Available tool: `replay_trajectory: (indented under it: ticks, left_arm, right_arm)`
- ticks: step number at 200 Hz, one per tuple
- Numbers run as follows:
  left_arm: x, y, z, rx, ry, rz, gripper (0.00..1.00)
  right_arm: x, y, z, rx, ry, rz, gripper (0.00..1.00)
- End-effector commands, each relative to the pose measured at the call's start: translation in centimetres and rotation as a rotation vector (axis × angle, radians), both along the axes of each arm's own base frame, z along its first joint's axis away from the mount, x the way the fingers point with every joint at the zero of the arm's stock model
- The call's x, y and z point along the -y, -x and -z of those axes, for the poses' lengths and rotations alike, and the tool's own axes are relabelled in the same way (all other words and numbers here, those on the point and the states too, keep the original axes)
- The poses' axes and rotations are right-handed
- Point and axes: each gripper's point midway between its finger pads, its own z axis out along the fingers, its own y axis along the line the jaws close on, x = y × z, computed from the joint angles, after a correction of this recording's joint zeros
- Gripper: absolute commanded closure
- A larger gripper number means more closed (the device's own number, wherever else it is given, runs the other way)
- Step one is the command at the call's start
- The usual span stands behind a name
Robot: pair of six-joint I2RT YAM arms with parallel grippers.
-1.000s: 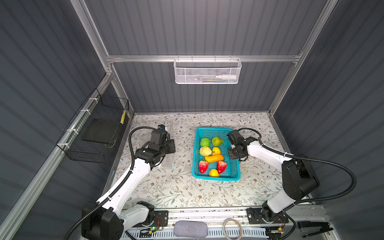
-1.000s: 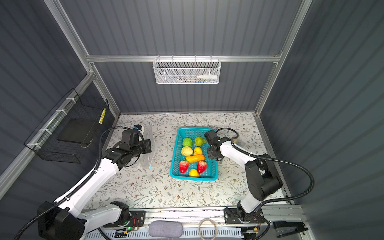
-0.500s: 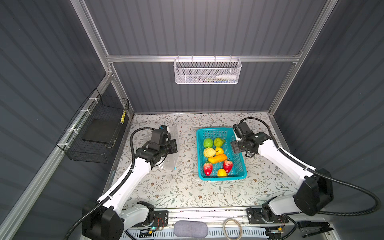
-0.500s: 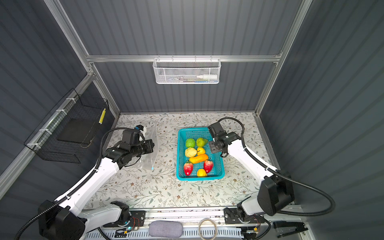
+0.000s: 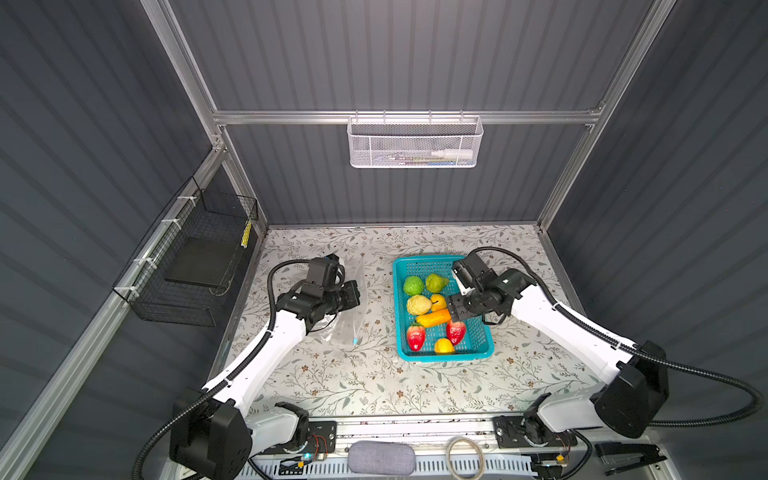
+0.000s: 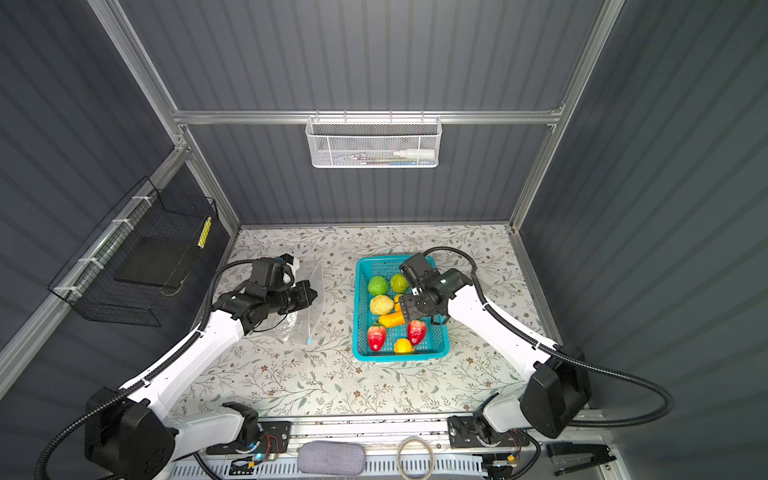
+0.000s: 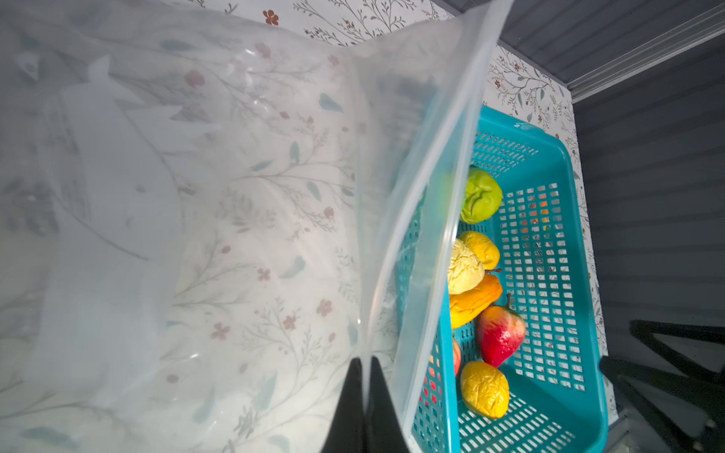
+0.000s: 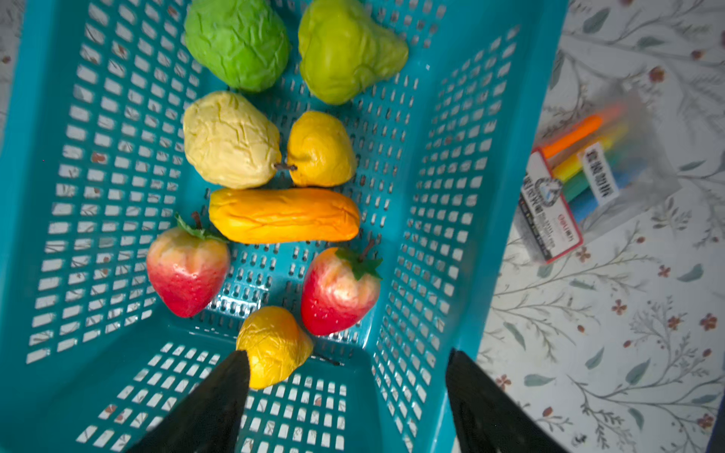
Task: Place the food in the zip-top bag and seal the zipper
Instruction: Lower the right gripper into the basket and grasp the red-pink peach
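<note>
We see the left gripper (image 7: 365,366) clenched on a lip of the zip-top bag (image 7: 196,204), left of centre in both top views. It holds that lip up so the mouth faces the teal basket (image 8: 490,164). All 8 pieces of food (image 8: 282,215) lie in the basket, right of centre. The right gripper (image 8: 345,353) hangs over them with jaws spread and empty, by our reading ready to pick the 1st piece. The zipper (image 5: 355,340), slider at the bag's lower corner, is not yet run shut.

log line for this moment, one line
left gripper: shut on zip-top bag | right gripper: open over basket | food: all eight in basket, none bagged
</note>
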Motion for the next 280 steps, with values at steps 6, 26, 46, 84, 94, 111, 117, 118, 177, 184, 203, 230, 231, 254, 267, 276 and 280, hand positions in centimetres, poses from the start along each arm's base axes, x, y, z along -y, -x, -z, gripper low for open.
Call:
replay_trajectory:
  ticks: [6,26,46,84,94,111,117,118,177,184,203,230,231,254,267,276,280]
  left_arm:
    - [0.3,0.7,-0.7,0.01,0.075,-0.013,1.0]
    - [0.3,1.0,-1.0,0.018,0.105,-0.027,1.0]
    - [0.4,1.3,-1.0,0.019,0.119,-0.031,1.0]
    - [0.8,1.8,-0.3,-0.001,0.13,-0.022,1.0]
    - [1.0,1.9,-0.2,-0.004,0.136,-0.017,1.0]
    - [1.4,2.0,-0.1,-0.007,0.14,-0.009,1.0]
    - [1.5,2.1,-0.1,-0.007,0.14,-0.007,1.0]
    - [1.5,2.1,-0.1,-0.007,0.14,-0.006,1.0]
    - [2.1,2.1,0.3,-0.012,0.12,0.013,1.0]
    - [2.1,2.1,0.4,-0.016,0.118,0.014,1.0]
    - [2.3,2.1,0.3,-0.016,0.115,0.018,1.0]
    - [2.2,2.3,-0.1,-0.006,0.11,0.015,1.0]
    - [2.2,2.3,-0.1,-0.007,0.11,0.014,1.0]
    - [1.9,2.5,-0.2,-0.002,0.105,0.005,1.0]
    - [1.8,2.6,-0.2,-0.002,0.102,0.002,1.0]
    - [1.8,2.7,-0.1,-0.002,0.102,0.0,1.0]
    - [1.7,2.7,0.0,-0.004,0.1,-0.001,1.0]
  right_arm:
    - [-0.4,2.4,2.9,-0.131,-0.062,0.139,0.16]
    - [-0.2,2.1,4.2,-0.124,-0.072,0.221,0.13]
    - [-0.1,1.5,5.0,-0.102,-0.074,0.272,0.11]
    - [-0.4,0.0,6.7,-0.095,-0.043,0.311,0.1]
    - [-0.4,-0.3,7.2,-0.097,-0.032,0.319,0.1]
    - [-0.4,-0.7,8.1,-0.104,0.001,0.337,0.1]
    - [-0.1,-0.9,8.3,-0.104,0.022,0.345,0.11]
    - [-0.1,-0.9,8.3,-0.103,0.023,0.345,0.11]
    - [-0.6,-1.0,11.1,-0.146,0.042,0.33,0.15]
    - [-0.9,-1.1,11.3,-0.151,0.034,0.327,0.15]
    - [-1.3,-1.5,11.5,-0.146,0.024,0.326,0.16]
    - [-1.8,-1.9,11.9,-0.14,0.012,0.319,0.18]
    - [-1.7,-1.9,11.9,-0.141,0.012,0.318,0.18]
    - [-1.7,-1.9,12.2,-0.141,0.014,0.321,0.22]
    - [-1.7,-1.8,12.2,-0.141,0.01,0.317,0.27]
    - [-1.6,-1.7,12.3,-0.145,0.012,0.318,0.3]
    - [-1.6,-1.6,12.2,-0.145,0.01,0.319,0.32]
